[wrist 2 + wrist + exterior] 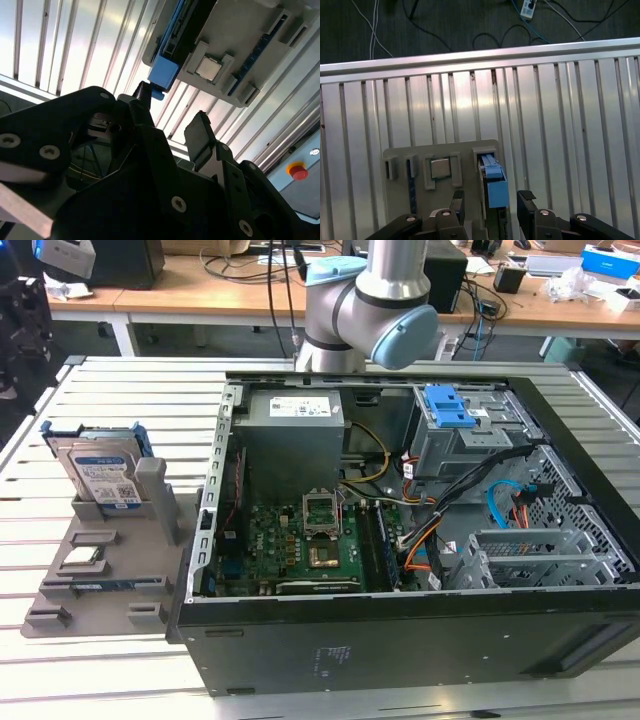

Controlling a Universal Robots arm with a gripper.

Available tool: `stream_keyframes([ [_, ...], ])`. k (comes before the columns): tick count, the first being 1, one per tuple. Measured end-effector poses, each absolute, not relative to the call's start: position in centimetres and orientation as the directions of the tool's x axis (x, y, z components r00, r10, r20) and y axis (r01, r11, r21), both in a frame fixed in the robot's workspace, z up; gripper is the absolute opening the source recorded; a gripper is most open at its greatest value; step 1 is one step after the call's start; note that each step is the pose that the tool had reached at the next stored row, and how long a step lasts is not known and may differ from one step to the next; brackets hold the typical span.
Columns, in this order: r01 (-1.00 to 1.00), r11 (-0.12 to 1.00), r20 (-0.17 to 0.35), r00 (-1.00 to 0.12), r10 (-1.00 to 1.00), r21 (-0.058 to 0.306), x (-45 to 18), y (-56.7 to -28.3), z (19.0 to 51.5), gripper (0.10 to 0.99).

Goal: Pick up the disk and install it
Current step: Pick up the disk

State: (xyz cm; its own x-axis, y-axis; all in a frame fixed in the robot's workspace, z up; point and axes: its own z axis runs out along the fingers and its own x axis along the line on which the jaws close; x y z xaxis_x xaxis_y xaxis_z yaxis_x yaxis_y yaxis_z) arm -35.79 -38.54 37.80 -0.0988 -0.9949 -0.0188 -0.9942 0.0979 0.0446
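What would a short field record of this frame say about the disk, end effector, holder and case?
disk: upright in a holder slot, outside the case
end effector: open, lined up over the disk's blue rail, no grip
holder: grey, on the table, at the exterior view's left; also carries a chip
case: side open
progress: disk not yet picked up

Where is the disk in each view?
Exterior view: disk upright in the grey holder, on the exterior view's left.
Second wrist view: disk edge-on in the holder, next to the chip.
First wrist view: disk edge-on, just beyond the open gripper, next to the chip.
Shared landmark: the chip seated in the holder.
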Motion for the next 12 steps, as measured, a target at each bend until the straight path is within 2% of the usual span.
stream_keyframes([
  [12,-0.994,0.098,-0.014,-0.099,-0.995,0.044,-34.8,-38.3,36.4,0.541],
])
